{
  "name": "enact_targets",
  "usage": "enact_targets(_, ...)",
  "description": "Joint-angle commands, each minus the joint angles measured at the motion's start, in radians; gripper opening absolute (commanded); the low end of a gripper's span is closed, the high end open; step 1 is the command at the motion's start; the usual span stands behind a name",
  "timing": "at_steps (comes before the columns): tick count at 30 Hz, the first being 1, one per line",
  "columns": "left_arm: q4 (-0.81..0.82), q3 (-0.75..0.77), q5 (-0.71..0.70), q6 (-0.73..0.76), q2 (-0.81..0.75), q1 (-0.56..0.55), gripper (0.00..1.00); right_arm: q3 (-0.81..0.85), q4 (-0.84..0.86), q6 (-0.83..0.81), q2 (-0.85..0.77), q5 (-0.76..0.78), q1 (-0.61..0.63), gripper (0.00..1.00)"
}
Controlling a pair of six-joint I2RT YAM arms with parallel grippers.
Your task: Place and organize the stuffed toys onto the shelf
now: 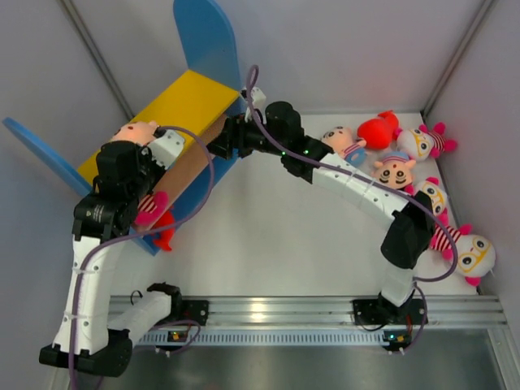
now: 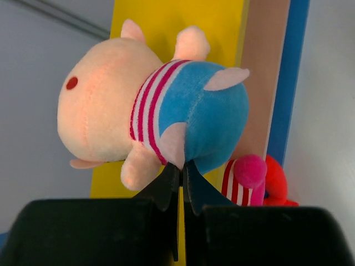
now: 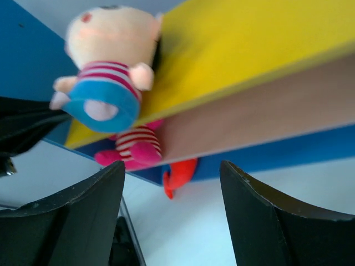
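The shelf lies tilted at the back left, with blue side panels (image 1: pixel 203 36), a yellow upper board (image 1: pixel 185 99) and a tan lower board (image 1: pixel 188 169). My left gripper (image 1: pixel 153 141) is shut on a peach-faced doll in a striped shirt and blue pants (image 2: pixel 161 108), pinching its pants (image 2: pixel 180 166) over the yellow board (image 2: pixel 166 27). A striped toy with pink feet (image 2: pixel 244 174) and a red plush (image 2: pixel 276 183) sit at the lower tier. My right gripper (image 1: pixel 219 148) is open and empty beside the tan board; its view shows the doll (image 3: pixel 105 66) and the red plush (image 3: pixel 180 174).
Several more stuffed toys lie at the right: a peach doll (image 1: pixel 345 145), a red plush (image 1: pixel 379 130), white-faced dolls (image 1: pixel 422 142) (image 1: pixel 474 254). Grey walls close in the back and sides. A metal rail (image 1: pixel 268 309) runs along the near edge.
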Motion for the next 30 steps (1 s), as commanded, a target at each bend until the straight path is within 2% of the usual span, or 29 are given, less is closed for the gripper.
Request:
enact_targets(1,0.084,-0.051,-0.169,-0.024,-0.051,0.0,0.0,-0.115,0.09,-0.012,-0.129,0.011,-0.05,0.7)
enact_targets(5,0.082,-0.096,-0.205,-0.003,-0.124,0.0,0.0,-0.258,0.09,-0.02,-0.253,-0.012,-0.128,0.7)
enact_targets(8,0.085,-0.142,-0.219,0.077,-0.179,0.002,0.0,-0.364,0.07,-0.026,-0.32,-0.029,-0.217,0.71)
enact_targets(11,0.085,-0.186,-0.219,0.104,-0.213,0.002,0.0,-0.442,-0.005,-0.055,-0.363,-0.021,-0.297,0.71)
enact_targets(20,0.124,-0.157,-0.229,0.108,-0.147,0.002,0.0,-0.651,-0.01,-0.093,-0.434,0.064,-0.467,0.73)
enact_targets(24,0.117,-0.157,-0.265,0.082,-0.158,0.004,0.0,-0.7,-0.039,-0.043,-0.44,0.144,-0.561,0.82)
enact_targets(25,0.114,-0.159,-0.269,0.086,-0.163,0.004,0.11,-0.709,-0.041,-0.038,-0.44,0.164,-0.578,0.84)
enact_targets(26,0.111,-0.16,-0.275,0.101,-0.167,0.004,0.38,-0.714,-0.044,-0.038,-0.436,0.208,-0.593,0.87)
enact_targets(27,0.111,-0.163,-0.281,0.108,-0.172,0.004,0.53,-0.715,-0.051,-0.043,-0.428,0.233,-0.607,0.88)
enact_targets(30,0.111,-0.174,-0.294,0.124,-0.183,0.004,0.77,-0.702,-0.064,-0.044,-0.375,0.308,-0.661,0.88)
